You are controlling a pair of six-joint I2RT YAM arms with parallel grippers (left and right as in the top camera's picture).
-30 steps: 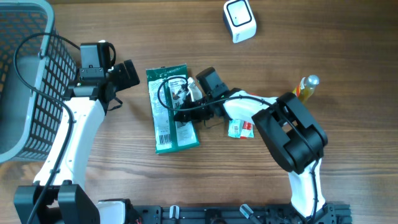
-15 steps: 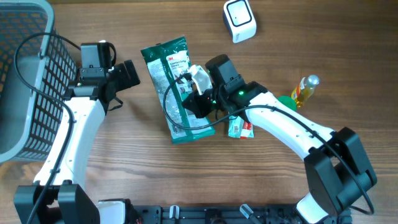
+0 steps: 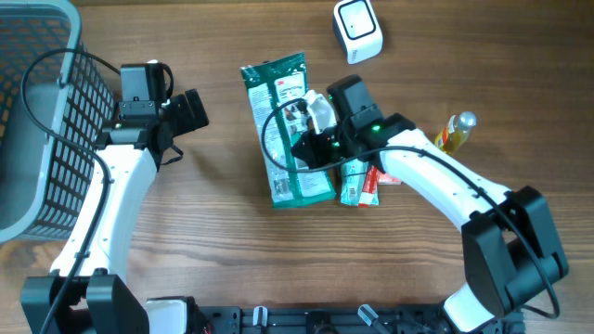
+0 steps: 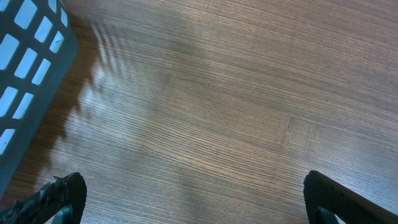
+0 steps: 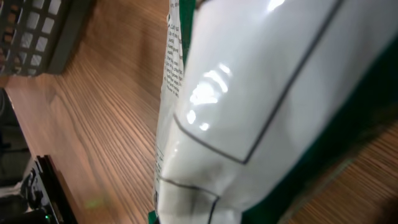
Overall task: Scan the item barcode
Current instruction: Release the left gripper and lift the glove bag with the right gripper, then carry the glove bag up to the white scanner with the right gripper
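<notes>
While the right tool (image 3: 303,145) is clamped shut on the green packet (image 3: 280,93), gripping it midway along the edge nearest its own arm, the step in hand looks like the carry toward the white scanner (image 3: 357,30). The scanner stands just beyond the tool and a little to its right, near the packet's far end but not touching it. The packet seems lifted off the surface (image 3: 223,260), and in the wrist view its glossy white panel (image 5: 249,93) fills about half the frame. A barcode shows at the packet's near left corner, so the next move probably calls for turning the printed face to the scanner's window and holding it steady. The right arm reaches in from the near right, elbow bent, its forearm passing over a small red-and-green sachet (image 3: 355,190). The left tool (image 3: 190,111) hangs fully open and empty over bare wood beside the basket (image 3: 37,121), well off to the left of the working tool.
</notes>
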